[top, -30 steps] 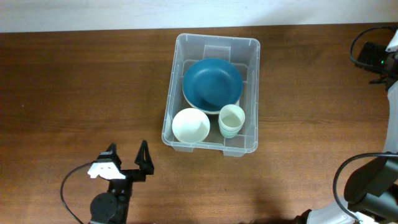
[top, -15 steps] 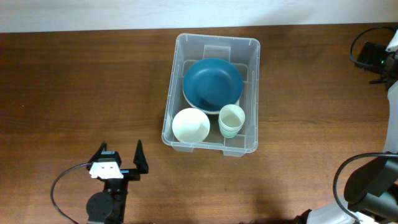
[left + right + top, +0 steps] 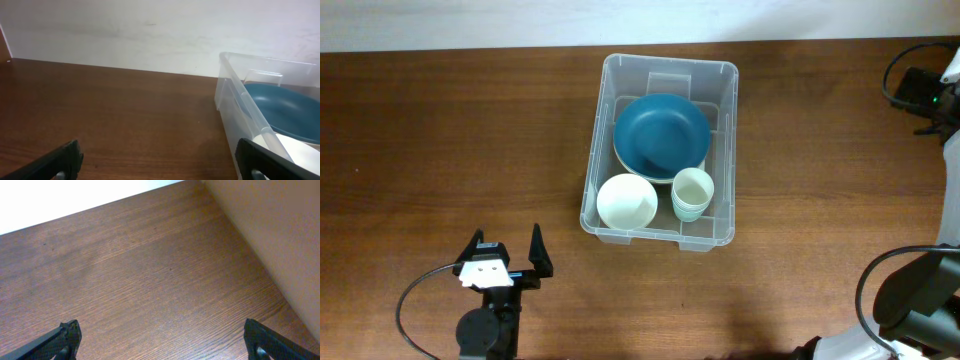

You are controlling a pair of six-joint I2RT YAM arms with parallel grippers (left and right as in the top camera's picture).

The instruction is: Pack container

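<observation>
- Looking down from overhead: container point(image 3: 669, 65) sits on the wood table point(image 3: 440, 130), a bit right of centre, long side running far-to-near.
- Far part of the bin: blue plate point(image 3: 661, 135) lying flat on sthg pale; only a sliver of that shows, can't tell what it is.
- Near-left corner of the bin: white bowl point(image 3: 627, 201), upright, its rim right against the plate's edge.
- Near-right corner: stack of pale green cups point(image 3: 693, 192), upright, just beside the bowl.
- Now the left gripper point(image 3: 505, 240): near the table's front edge, left of the container and well apart from it. Pincer released, jaws spread wide.
- Left wrist cam agrees: black fingertips point(image 3: 64, 159) sit at the bottom corners w/ only bare wood btwn them. Container wall is at the right, plate & bowl seen through the clear plastic.
- Over to the right gripper point(image 3: 164, 341): wrist cam has its tips at the bottom corners, released too, spread wide over bare tabletop. A tan panel point(image 3: 270, 240) runs down the right side.
- Overhead shows the right arm point(image 3: 920, 300) at bottom-right, well away from the container.
</observation>
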